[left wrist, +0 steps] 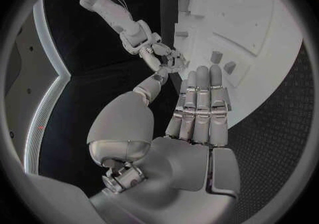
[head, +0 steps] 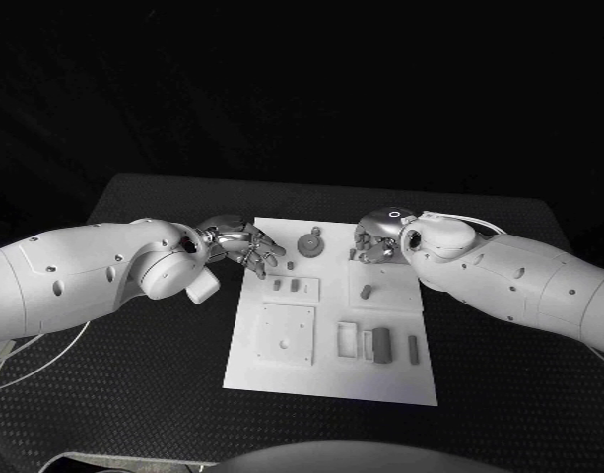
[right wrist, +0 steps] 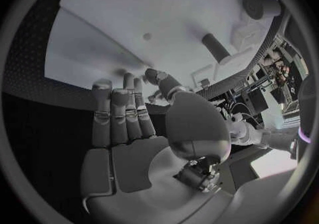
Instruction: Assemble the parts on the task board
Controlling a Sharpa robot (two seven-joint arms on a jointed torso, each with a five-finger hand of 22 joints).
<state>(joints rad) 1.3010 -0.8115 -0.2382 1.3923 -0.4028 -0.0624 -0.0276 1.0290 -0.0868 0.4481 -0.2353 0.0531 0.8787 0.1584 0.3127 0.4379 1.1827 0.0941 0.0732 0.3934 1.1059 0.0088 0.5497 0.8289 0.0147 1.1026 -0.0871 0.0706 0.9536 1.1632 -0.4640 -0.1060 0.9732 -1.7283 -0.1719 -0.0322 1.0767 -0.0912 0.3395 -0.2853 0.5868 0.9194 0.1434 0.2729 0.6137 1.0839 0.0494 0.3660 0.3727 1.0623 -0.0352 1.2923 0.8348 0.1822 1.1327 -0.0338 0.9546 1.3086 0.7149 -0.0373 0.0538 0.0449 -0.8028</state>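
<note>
— Where do the parts sit?
— On the white board (head: 333, 370) in the middle of the tabletop (head: 501, 394): a round part (head: 310, 245) near the far edge, a small peg (head: 368, 291) mid-board, dark bars (head: 381, 344) beside the near trays.
— And the hands?
— The left robot hand (head: 242, 243) hovers at the board's far left corner, fingers straight and side by side, holding nothing. The right robot hand (head: 378, 236) hangs over the far right part, fingers curled and empty.
— How might the pieces handle?
— Probably light, rigid and smooth, apt to slip. The peg seems best pinched across its sides.
</note>
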